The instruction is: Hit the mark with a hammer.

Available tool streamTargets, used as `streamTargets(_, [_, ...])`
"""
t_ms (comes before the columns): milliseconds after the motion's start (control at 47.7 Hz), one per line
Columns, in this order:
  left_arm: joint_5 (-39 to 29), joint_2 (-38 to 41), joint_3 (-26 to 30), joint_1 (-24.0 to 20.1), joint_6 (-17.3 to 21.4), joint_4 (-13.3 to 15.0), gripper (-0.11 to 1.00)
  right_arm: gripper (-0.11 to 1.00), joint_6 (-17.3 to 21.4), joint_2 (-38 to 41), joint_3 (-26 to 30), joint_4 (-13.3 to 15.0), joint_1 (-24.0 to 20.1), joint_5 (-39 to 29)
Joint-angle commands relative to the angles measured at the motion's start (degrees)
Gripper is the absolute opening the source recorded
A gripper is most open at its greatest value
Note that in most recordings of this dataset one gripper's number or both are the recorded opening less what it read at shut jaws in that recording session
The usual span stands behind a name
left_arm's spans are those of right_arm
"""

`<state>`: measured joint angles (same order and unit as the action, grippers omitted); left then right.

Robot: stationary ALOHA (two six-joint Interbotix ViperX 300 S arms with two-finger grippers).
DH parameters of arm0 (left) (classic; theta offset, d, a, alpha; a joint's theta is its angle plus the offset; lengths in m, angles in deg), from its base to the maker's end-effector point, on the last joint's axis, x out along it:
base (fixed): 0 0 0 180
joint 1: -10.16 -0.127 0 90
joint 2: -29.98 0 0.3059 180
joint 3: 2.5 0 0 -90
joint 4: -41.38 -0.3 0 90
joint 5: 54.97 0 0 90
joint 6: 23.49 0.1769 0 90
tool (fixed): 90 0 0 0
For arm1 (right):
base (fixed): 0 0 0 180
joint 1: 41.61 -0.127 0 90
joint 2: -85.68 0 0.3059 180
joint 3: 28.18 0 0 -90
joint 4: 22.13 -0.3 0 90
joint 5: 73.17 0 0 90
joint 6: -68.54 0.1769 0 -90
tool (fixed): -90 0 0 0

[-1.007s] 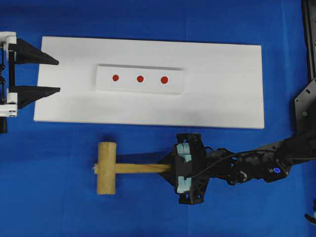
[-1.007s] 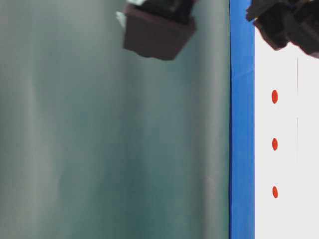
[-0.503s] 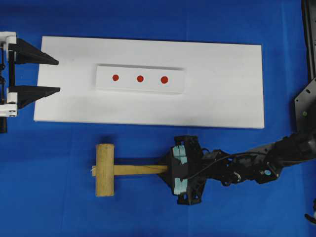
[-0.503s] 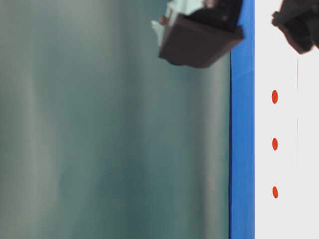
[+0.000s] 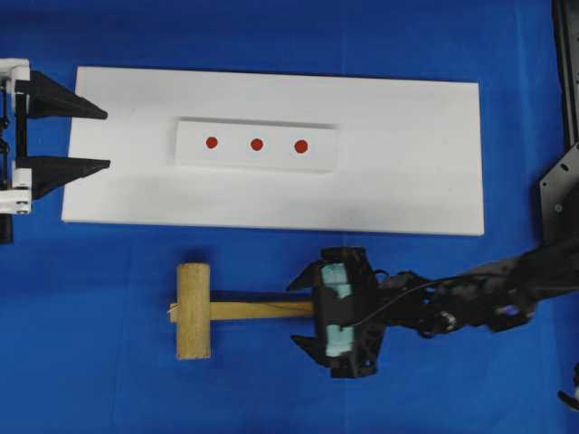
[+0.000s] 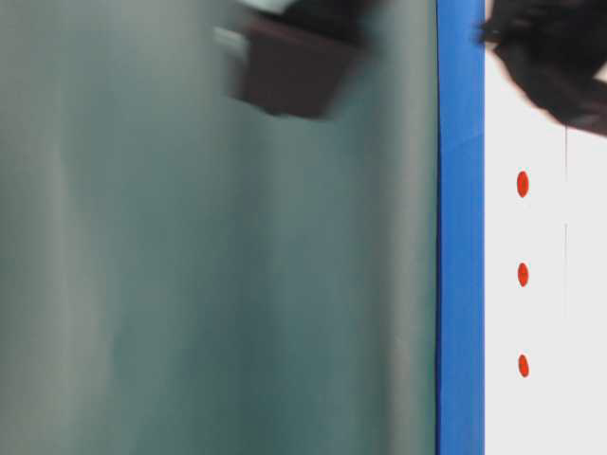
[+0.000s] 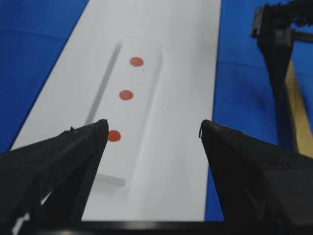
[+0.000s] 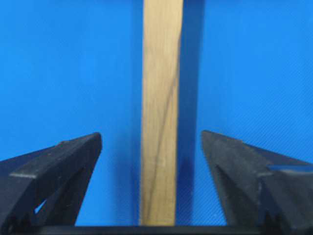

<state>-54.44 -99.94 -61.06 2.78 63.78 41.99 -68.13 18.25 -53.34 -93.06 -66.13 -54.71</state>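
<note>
- Right gripper (image 5: 305,312), jaws wide, straddles the hammer (image 5: 213,310) handle on my blue tabletop (image 5: 109,380), gripping nothing.
- Left gripper (image 5: 107,139) waits open beside the board (image 5: 407,154), clear of the mark (image 5: 257,144).

I am working at a laboratory test bench: blue cloth covering (image 5: 271,36), white target board (image 5: 407,154), fixed camera views.
</note>
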Motion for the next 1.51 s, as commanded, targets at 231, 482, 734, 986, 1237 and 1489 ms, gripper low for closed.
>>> streamTargets(231, [-1.49, -0.18, 0.7, -0.18, 0.79, 0.0, 0.73, 0.83, -3.25, -14.5, -3.69, 0.44, 0.88, 0.18])
streamTargets(482, [-3.6, -1.67, 0.79, -0.26, 0.44, 0.0, 0.73, 0.83, -3.78, -17.23, -5.01, 0.44, 2.37, 0.18])
streamTargets(734, [-3.6, -2.2, 0.79, -0.26, 0.79, 0.0, 0.73, 0.83, -5.01, -18.63, -6.33, 0.53, 8.53, -1.23])
streamTargets(986, [-3.6, -2.02, 0.79, -0.18, 0.97, 0.0, 0.73, 0.84, -10.81, -22.24, -7.47, 0.53, 20.57, -8.61])
streamTargets(1237, [-3.6, -2.29, 0.79, -0.18, 0.88, 0.0, 0.71, 0.84, -12.92, -23.2, -7.38, 0.7, 25.93, -12.66])
streamTargets(1489, [-3.87, -3.69, 0.79, 0.79, 1.23, -0.26, 0.71, 0.83, -12.92, -32.78, -11.69, 1.67, 25.84, -13.89])
